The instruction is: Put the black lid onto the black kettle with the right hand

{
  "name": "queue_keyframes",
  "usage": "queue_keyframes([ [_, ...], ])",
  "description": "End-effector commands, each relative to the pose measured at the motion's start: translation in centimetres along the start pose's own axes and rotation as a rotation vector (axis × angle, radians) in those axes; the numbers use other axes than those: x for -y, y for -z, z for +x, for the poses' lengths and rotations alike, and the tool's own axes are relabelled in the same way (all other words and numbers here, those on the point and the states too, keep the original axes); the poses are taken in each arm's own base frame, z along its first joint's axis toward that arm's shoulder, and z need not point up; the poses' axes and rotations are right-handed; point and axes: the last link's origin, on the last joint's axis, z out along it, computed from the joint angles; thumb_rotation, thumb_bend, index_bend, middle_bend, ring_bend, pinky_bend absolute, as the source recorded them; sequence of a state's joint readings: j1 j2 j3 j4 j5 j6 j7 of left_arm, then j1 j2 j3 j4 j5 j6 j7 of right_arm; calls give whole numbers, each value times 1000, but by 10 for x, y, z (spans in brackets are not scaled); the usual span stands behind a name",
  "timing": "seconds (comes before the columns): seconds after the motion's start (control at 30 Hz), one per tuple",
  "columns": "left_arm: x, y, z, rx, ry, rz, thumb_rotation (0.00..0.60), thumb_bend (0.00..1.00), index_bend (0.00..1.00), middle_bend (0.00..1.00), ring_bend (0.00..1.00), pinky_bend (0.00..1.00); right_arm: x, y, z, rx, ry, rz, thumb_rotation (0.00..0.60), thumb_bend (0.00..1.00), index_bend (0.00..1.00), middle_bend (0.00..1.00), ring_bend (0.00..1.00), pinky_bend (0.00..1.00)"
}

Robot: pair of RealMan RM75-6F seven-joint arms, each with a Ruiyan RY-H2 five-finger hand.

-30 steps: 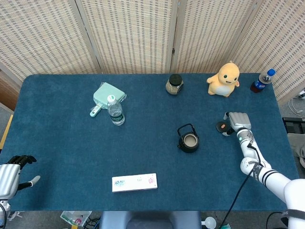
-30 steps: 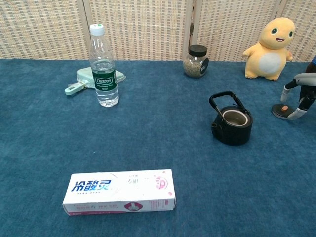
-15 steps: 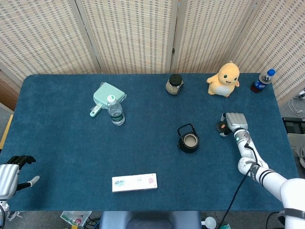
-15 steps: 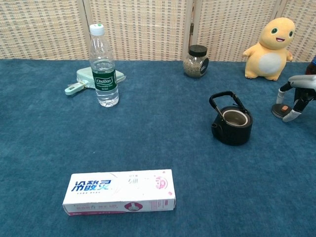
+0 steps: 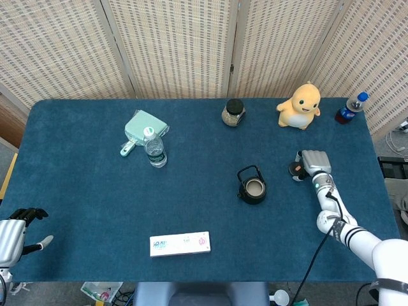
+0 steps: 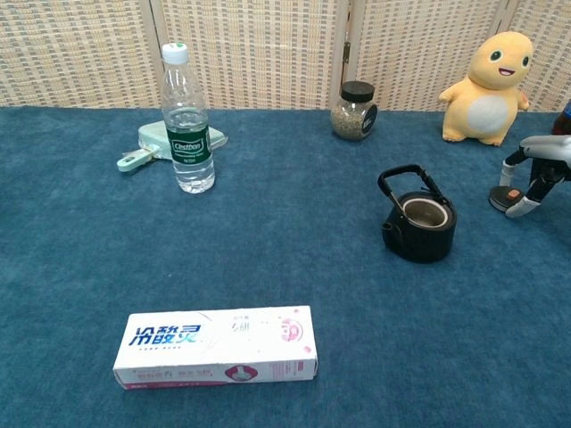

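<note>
The black kettle [image 5: 252, 187] stands open-topped right of the table's middle, its handle up, also in the chest view [image 6: 419, 223]. The black lid [image 5: 294, 169] lies on the blue cloth a short way to the kettle's right, seen at the chest view's right edge [image 6: 500, 201]. My right hand [image 5: 312, 164] is over the lid and pinches it between thumb and finger [image 6: 526, 206], low at the cloth. My left hand [image 5: 14, 234] hovers over the table's near left corner, holding nothing.
A toothpaste box [image 5: 180, 243] lies near the front edge. A water bottle [image 5: 154, 148] and a green case [image 5: 145, 127] stand back left. A jar [image 5: 233, 112], a yellow toy [image 5: 299, 106] and a cola bottle [image 5: 350, 108] line the back right.
My right hand has settled closer onto the lid, and the lid has shifted slightly left with it. The left hand and the kettle have not moved.
</note>
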State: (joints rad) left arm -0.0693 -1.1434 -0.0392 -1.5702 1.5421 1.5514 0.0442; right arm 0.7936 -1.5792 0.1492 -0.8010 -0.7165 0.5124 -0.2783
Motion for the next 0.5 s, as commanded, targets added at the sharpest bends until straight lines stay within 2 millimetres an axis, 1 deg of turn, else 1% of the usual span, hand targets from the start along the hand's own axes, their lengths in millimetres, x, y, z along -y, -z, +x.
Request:
queue_keyframes([
  [0.03, 0, 0, 0, 0, 0, 1, 600, 63, 431, 482, 399, 696, 0, 2, 3, -12, -2, 6, 600, 247, 455, 1000, 1000, 1000],
  [0.17, 0, 0, 0, 1, -3, 3, 600, 63, 431, 482, 399, 696, 0, 8, 11, -40, 23, 21, 600, 247, 456, 1000, 1000, 1000],
  [0.27, 0, -1, 0, 0, -6, 4, 600, 63, 431, 482, 399, 696, 3, 17, 21, -63, 27, 42, 600, 247, 456, 1000, 1000, 1000],
  [0.5, 1, -1, 0, -9, -11, 7, 600, 63, 431, 482, 399, 696, 21, 45, 44, -102, 57, 106, 600, 247, 456, 1000, 1000, 1000],
])
